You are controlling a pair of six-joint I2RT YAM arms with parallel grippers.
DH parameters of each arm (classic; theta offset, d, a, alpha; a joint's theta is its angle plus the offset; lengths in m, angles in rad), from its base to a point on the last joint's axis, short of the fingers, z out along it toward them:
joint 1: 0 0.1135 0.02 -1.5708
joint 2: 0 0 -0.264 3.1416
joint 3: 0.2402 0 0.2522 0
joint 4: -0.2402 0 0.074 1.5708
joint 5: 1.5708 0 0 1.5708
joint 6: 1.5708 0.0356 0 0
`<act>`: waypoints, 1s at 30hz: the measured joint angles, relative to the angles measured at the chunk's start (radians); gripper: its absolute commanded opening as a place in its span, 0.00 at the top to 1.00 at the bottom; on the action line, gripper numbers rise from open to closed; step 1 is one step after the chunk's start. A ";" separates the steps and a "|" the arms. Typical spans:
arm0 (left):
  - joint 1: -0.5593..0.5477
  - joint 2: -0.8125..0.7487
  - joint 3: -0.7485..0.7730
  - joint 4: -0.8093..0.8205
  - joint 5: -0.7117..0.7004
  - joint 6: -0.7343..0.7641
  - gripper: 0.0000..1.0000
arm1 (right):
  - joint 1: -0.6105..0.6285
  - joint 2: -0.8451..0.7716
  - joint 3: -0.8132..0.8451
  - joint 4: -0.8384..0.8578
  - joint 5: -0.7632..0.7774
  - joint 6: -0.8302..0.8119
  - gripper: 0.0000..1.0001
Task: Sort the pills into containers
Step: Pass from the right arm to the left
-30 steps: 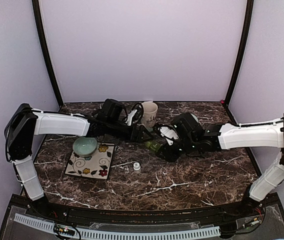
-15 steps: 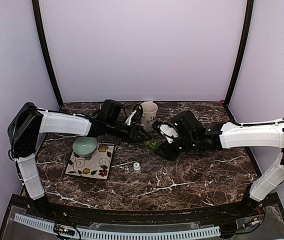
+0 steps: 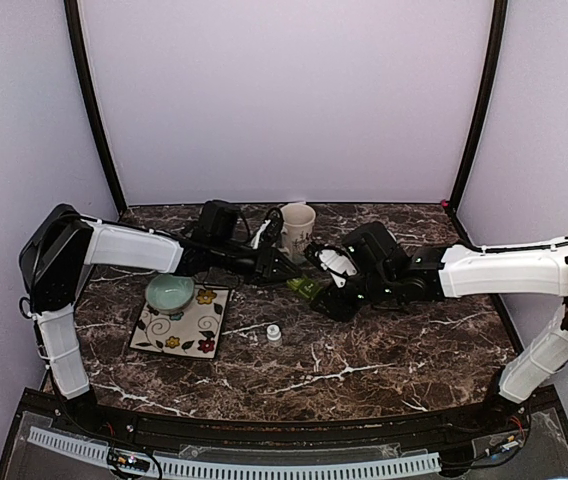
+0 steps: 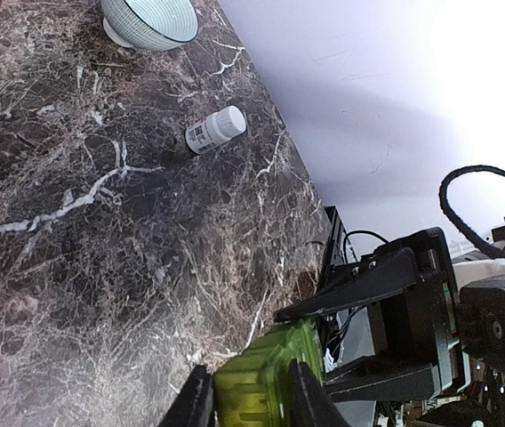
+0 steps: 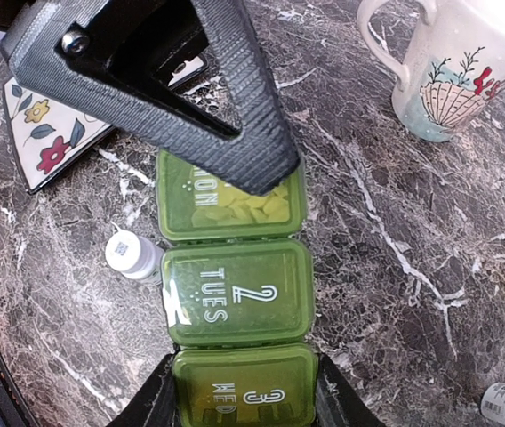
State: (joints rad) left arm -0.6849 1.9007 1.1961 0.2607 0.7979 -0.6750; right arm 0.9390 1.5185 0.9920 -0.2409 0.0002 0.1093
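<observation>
Top view, one green pill box (image 3: pixel 304 288) at the middle of the worktop (image 3: pixel 384 350), one mug (image 3: pixel 298 228), one bowl (image 3: pixel 170 292), one plate (image 3: pixel 199 330), left wrist view, left end effector (image 4: pixel 252 400) clamped on one pill box end, right wrist view, right end effector (image 5: pixel 244 400) grasping the other end, three compartments (image 5: pixel 237 294), two white bottles (image 5: pixel 132 253)

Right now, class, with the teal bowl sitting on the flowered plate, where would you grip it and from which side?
Take the bowl by its rim, coming down from above, one jaw inside, one outside. It stands upright, mouth open, and its rounded sides taper to a small foot on the plate, so a side grip would probably slip.
</observation>
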 measured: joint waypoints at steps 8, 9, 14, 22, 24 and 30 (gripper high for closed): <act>0.003 0.002 -0.008 0.028 0.011 -0.032 0.97 | 0.003 0.000 0.000 0.001 0.010 0.000 0.60; 0.003 0.003 -0.008 0.031 0.011 -0.036 0.98 | 0.005 0.000 0.000 0.001 0.018 0.000 0.57; 0.002 0.003 -0.008 0.034 0.026 -0.047 1.00 | 0.016 0.000 0.000 0.003 0.048 -0.003 0.44; -0.005 0.003 -0.007 0.032 0.053 -0.052 1.00 | 0.037 0.000 0.002 0.024 0.083 -0.024 0.34; -0.005 0.003 -0.006 0.023 0.050 -0.051 1.00 | 0.040 0.000 0.008 0.024 0.092 -0.027 0.33; -0.005 0.003 0.005 -0.021 0.030 -0.043 1.00 | 0.046 0.000 0.032 0.023 0.110 -0.048 0.33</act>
State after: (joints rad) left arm -0.6903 1.9038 1.2011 0.2398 0.8280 -0.7177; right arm 0.9848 1.5188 1.0237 -0.2180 0.1101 0.0616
